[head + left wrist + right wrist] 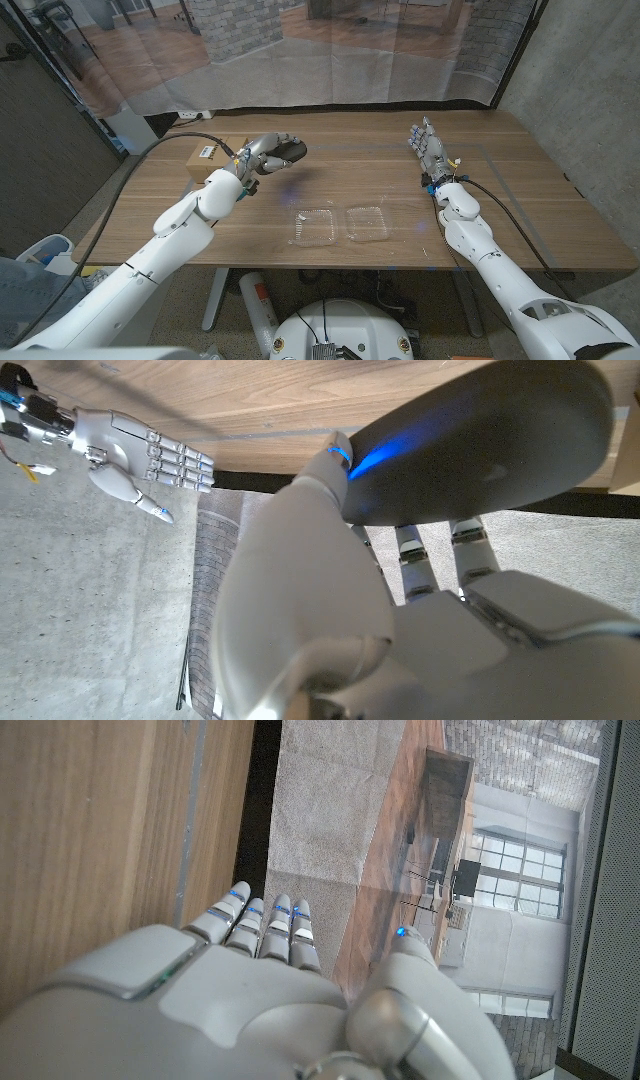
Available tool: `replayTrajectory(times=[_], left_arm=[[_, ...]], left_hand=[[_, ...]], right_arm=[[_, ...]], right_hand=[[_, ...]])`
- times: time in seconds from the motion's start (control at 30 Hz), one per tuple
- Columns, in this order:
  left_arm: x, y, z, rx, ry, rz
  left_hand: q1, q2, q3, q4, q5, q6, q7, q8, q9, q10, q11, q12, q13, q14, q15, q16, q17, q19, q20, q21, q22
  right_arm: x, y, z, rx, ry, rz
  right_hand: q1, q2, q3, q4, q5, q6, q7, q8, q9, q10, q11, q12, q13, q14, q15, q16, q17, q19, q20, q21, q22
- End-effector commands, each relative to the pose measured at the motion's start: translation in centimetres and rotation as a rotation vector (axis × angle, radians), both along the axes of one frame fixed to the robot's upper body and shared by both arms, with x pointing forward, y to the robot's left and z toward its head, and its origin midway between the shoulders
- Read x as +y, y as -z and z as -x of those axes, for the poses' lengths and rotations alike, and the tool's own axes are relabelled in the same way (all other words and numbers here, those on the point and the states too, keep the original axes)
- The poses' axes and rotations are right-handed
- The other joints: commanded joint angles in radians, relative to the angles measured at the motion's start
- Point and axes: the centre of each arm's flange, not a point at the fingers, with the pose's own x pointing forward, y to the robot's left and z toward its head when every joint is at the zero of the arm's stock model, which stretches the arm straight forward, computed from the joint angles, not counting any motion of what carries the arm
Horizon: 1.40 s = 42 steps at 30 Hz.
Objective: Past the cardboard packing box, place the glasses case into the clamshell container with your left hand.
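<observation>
My left hand [262,153] holds the dark grey glasses case [290,152] above the table, at the far left, just right of the cardboard packing box [214,158]. In the left wrist view the case [480,445] lies across my fingers [415,565], with the thumb against its near end. The clear clamshell container [340,225] lies open on the table near the front edge, nearer to me and to the right of the case. My right hand [428,147] stands open at the far right with fingers straight, and appears at the left in the left wrist view.
A black cable [165,145] runs through the air along the left arm. A printed backdrop [330,50] hangs behind the far edge. A white bin [45,255] stands on the floor at the left.
</observation>
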Motion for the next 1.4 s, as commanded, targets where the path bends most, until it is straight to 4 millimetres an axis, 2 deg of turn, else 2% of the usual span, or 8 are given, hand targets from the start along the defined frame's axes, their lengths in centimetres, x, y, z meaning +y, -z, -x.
replayTrajectory(times=[0.03,0.5,1.4], left_arm=[[-1.2,-0.5,0.4,-0.007,0.040,-0.033],[-2.4,-0.4,1.2,-0.019,0.094,-0.068],[-3.7,-0.2,3.8,-0.077,0.176,-0.110]], left_hand=[[0.066,0.068,0.047,0.040,0.003,0.007,0.000,0.002,0.004,0.007,-0.002,0.006,0.006,0.191,-0.196,0.108,0.124,0.326,-0.335,0.012,0.002],[0.060,0.063,0.047,0.039,-0.001,0.009,-0.001,0.001,0.005,0.004,-0.002,0.004,0.011,0.188,-0.194,0.104,0.133,0.309,-0.333,0.023,0.002],[0.045,0.063,0.047,0.042,-0.007,0.025,0.003,0.004,0.006,0.010,-0.003,0.005,0.020,0.189,-0.193,0.101,0.150,0.294,-0.335,0.050,0.000]], right_arm=[[-0.4,0.1,0.1,0.003,0.007,-0.004],[-0.6,0.3,0.1,0.005,0.008,-0.011],[-0.5,0.3,0.2,-0.002,0.009,-0.023]], right_hand=[[0.001,0.006,0.000,-0.005,-0.004,0.005,-0.002,-0.002,0.005,0.009,-0.002,0.001,0.004,0.008,-0.002,0.002,0.003,0.007,-0.013,0.008,0.003],[0.002,0.006,0.000,-0.006,-0.004,0.005,-0.001,-0.002,0.005,0.010,-0.001,0.001,0.004,0.011,-0.004,0.002,0.004,0.007,-0.013,0.007,0.003],[0.005,0.009,0.000,-0.009,-0.005,0.009,-0.002,0.000,0.005,0.013,-0.002,0.002,0.004,0.017,-0.003,0.003,0.004,0.016,-0.011,0.009,0.003]])
